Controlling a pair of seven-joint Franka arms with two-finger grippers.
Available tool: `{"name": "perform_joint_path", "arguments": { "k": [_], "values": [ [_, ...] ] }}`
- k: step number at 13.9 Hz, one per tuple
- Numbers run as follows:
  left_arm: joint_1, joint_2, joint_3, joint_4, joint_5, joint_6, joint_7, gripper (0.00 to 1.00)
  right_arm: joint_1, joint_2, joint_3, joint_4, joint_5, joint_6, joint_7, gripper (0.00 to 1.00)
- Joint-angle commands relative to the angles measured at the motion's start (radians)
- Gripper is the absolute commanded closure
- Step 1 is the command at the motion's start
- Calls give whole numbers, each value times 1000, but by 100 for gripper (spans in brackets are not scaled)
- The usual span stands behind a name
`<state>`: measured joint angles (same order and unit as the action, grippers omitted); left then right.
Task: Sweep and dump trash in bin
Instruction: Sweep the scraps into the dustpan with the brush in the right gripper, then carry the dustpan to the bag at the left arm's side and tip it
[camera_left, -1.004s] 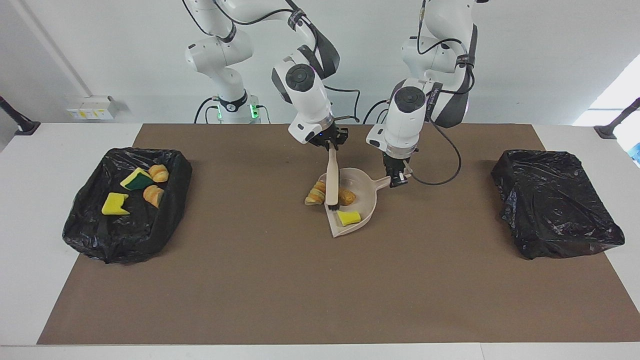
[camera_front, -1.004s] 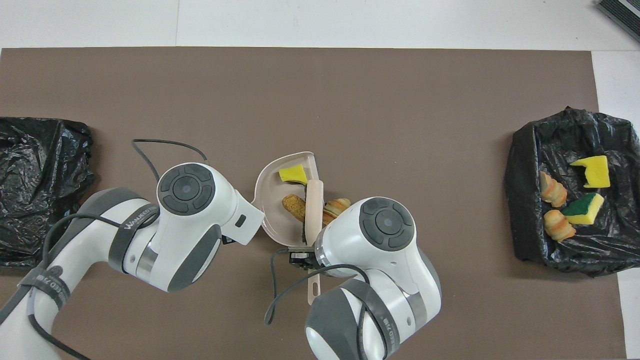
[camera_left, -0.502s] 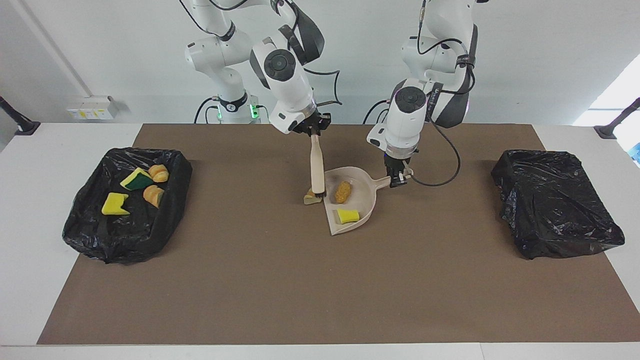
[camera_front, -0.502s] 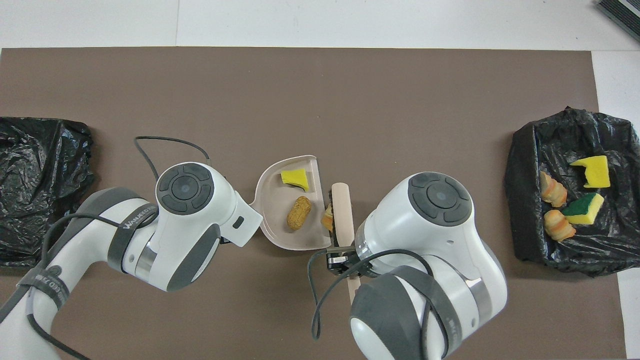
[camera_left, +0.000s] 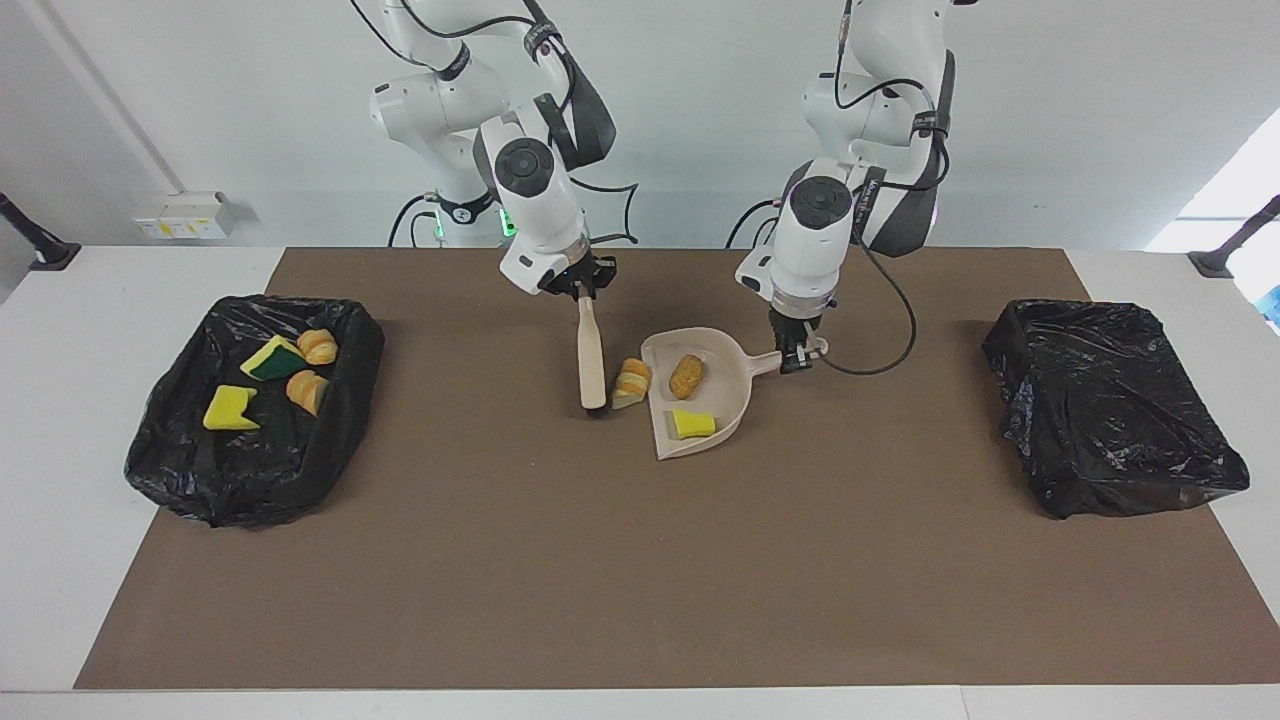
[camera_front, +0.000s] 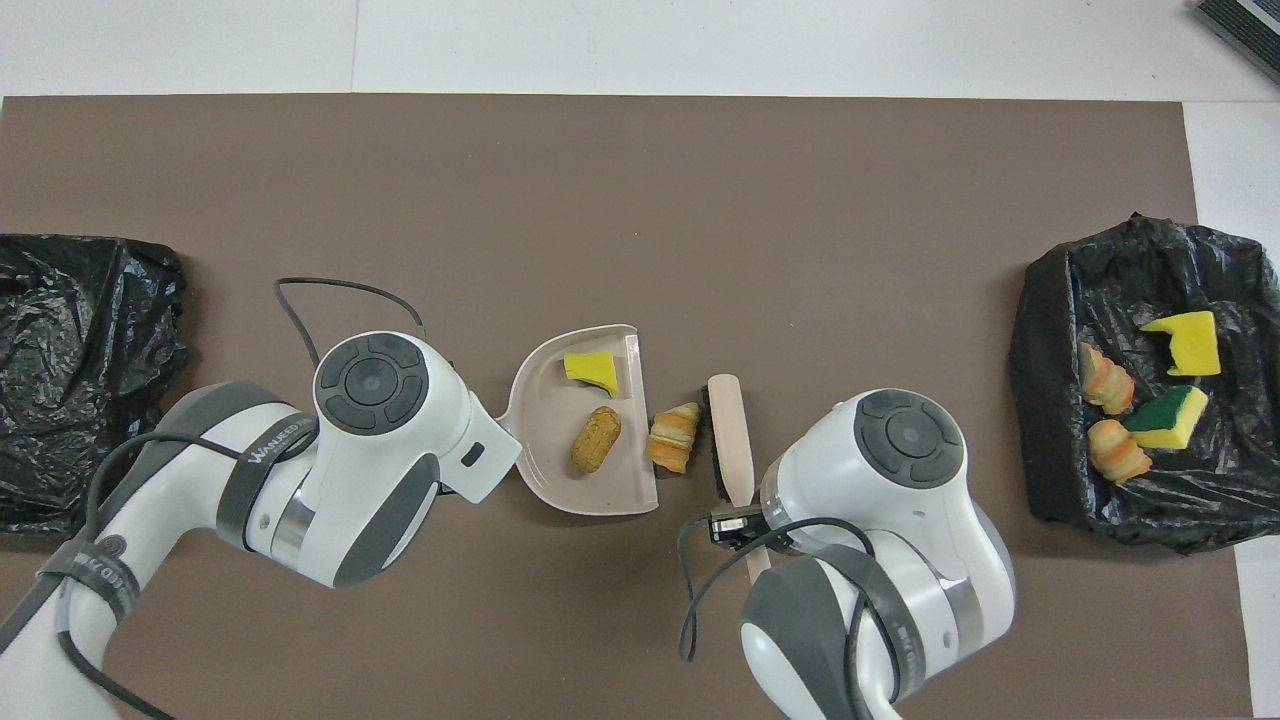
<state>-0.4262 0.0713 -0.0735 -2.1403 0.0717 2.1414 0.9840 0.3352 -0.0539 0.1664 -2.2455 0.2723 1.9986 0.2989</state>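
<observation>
My right gripper (camera_left: 583, 290) is shut on the handle of the beige brush (camera_left: 592, 360), whose head rests on the mat. My left gripper (camera_left: 797, 358) is shut on the handle of the beige dustpan (camera_left: 738, 400), which lies flat. Trash: a striped bread piece (camera_left: 632, 382) lies on the mat between the brush (camera_front: 728, 440) and the dustpan's (camera_front: 545, 400) open edge. A tan chunk (camera_left: 686, 375) and a yellow sponge scrap (camera_left: 692, 424) lie in the pan. The black-lined bin (camera_left: 250, 480) at the right arm's end holds several scraps.
A second bin wrapped in black plastic (camera_left: 1110, 430) stands at the left arm's end of the table. A brown mat (camera_left: 640, 560) covers the table's middle. A black cable (camera_left: 890, 340) loops from the left hand over the mat near the dustpan handle.
My right gripper carried the brush out of the dustpan and over the striped piece toward the right arm's end. The dustpan shifted slightly nearer the robots.
</observation>
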Motion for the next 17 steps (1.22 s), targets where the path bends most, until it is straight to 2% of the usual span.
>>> {"name": "perform_joint_path", "arguments": {
  "k": [1, 2, 3, 7, 8, 11, 12, 17],
  "values": [
    [-8, -42, 9, -50, -1, 2, 32, 100, 8, -31, 11, -28, 4, 28, -27, 100],
    [-8, -42, 9, -50, -1, 6, 21, 100, 30, -24, 13, -28, 7, 31, -33, 100],
    [-8, -42, 9, -50, -1, 8, 15, 100, 63, -17, 12, -25, 55, 51, -49, 100],
    [-8, -42, 9, -55, -1, 9, 4, 100, 96, 0, 13, -8, 298, 120, -67, 100],
    [-9, -42, 9, -55, -1, 9, -4, 100, 108, 3, 12, -5, 312, 130, -63, 100],
    [-9, -44, 9, -55, -1, 6, -5, 100, 108, -10, 8, -2, 301, 99, -67, 100],
    [-9, -44, 9, -55, -1, 6, -14, 100, 94, -21, 5, 3, 280, 48, -67, 100],
    [-5, -41, 11, -46, -1, 3, -83, 100, 10, -104, 2, 21, 96, -109, -64, 100]
  ]
}}
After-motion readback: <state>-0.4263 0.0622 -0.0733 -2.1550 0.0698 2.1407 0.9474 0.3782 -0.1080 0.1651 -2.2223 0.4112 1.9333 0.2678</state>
